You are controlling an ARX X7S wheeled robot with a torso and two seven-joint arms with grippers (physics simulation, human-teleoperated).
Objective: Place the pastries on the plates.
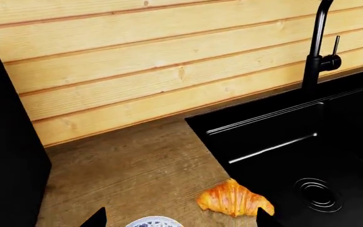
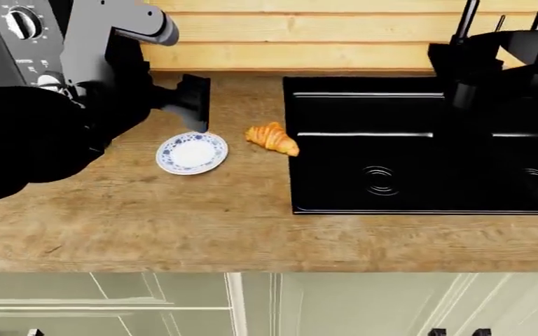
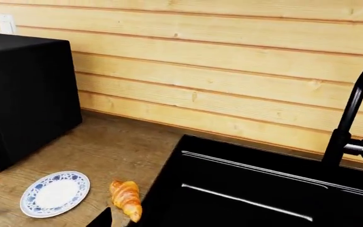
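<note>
Wooden countertop backed by pale plank wall, as recorded in the left wrist view. 1 croissant is logged just ahead of the left gripper, toward its right fingertip, lying at the lip of the black sink. The rim of 1 saucer is seen between the 2 fingertips, which are spread wide with nothing held. 1 black faucet is entered beyond the basin.

Head view: the left gripper is hung over the counter, the blue-rimmed saucer just below and in front of it, the croissant off to its right side, apart from the saucer and against the sink edge. The right gripper is raised over the sink near the faucet; its opening cannot be told. 1 dark appliance is noted behind the left arm.

Right wrist view: saucer and croissant are logged side by side, not touching, well forward of that gripper.

Risk: the croissant could be nudged over the lip into the basin by a descending finger.

Count: 1 croissant, 1 saucer visible; no 2nd pastry or larger plate in view.
</note>
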